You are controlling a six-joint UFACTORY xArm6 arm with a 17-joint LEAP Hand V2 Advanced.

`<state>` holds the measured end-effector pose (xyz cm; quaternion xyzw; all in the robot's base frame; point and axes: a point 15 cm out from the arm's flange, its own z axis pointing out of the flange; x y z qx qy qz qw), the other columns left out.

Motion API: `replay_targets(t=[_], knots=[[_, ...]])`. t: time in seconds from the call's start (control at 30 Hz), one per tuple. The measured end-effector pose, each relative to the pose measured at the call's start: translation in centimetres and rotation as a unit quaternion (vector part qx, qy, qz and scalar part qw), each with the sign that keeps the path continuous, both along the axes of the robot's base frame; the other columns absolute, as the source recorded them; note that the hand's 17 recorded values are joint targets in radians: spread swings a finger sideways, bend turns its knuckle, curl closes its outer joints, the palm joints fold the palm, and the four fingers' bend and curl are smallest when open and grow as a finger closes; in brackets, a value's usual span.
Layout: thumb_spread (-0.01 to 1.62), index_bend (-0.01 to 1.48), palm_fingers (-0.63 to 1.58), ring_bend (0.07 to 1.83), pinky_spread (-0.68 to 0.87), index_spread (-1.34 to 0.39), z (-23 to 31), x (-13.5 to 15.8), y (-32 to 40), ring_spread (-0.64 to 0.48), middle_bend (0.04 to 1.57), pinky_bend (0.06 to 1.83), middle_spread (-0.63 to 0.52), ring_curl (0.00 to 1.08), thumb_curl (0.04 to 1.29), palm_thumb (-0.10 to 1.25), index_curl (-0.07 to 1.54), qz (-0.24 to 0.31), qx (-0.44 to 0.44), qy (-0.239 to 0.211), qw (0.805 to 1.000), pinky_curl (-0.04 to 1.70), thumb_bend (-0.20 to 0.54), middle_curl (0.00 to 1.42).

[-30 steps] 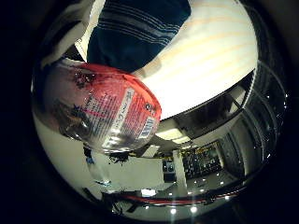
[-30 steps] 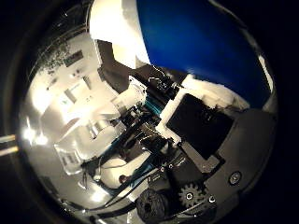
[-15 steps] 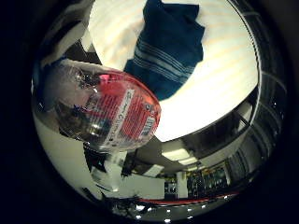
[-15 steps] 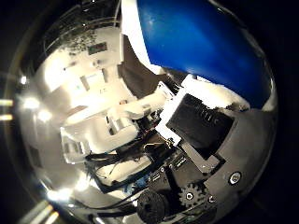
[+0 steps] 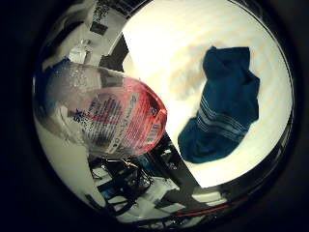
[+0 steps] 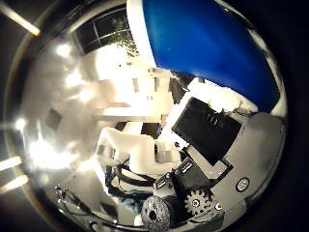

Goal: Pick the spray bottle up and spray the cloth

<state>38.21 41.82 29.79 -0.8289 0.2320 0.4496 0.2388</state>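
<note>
spray bottle (image 5: 111, 121) top cut off — nozzle hidden

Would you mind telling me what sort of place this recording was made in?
Probably an indoor lab or workshop: a white table holds a blue striped cloth, dark equipment racks stand beyond it, and bright ceiling strip lights show overhead.

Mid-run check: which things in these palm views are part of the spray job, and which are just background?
Part of the job:
spray bottle, clear with red liquid inside, close against the palm
blue cloth, crumpled on the white table
hand, its white and black parts beside the bottle's blue top

Just around:
white room furniture behind the hand
</note>
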Motion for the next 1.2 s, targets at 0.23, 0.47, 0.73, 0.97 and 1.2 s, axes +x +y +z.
replay_targets(t=[0.23,0.47,0.73,0.97,1.2], knots=[[0.76,1.17,1.2,1.48,-0.14,-0.19,-1.2,2.9,5.0,-0.14,1.36,0.97,-0.06,0.58,0.85,1.02,0.72,-0.056,0.093,-0.016,0.994,1.46,-0.019,0.57],[0.75,1.16,1.2,1.47,-0.15,-0.19,-4.5,5.3,8.2,-0.14,1.36,0.96,-0.06,0.58,0.85,1.02,0.73,-0.102,0.14,-0.038,0.984,1.46,-0.019,0.57],[0.74,1.15,1.2,1.47,-0.17,-0.19,-9.1,7.0,8.7,-0.14,1.36,0.96,-0.05,0.58,0.85,1.01,0.73,-0.122,0.139,-0.067,0.98,1.44,-0.019,0.57],[0.74,1.15,1.2,1.47,-0.18,-0.19,-12.2,7.9,8.3,-0.14,1.36,0.96,-0.05,0.58,0.85,1.01,0.74,-0.13,0.13,-0.076,0.98,1.43,-0.018,0.57],[0.74,1.15,1.2,1.47,-0.18,-0.19,-13.7,8.3,8.0,-0.14,1.36,0.96,-0.05,0.58,0.86,1.01,0.74,-0.135,0.126,-0.081,0.979,1.42,-0.019,0.57]])
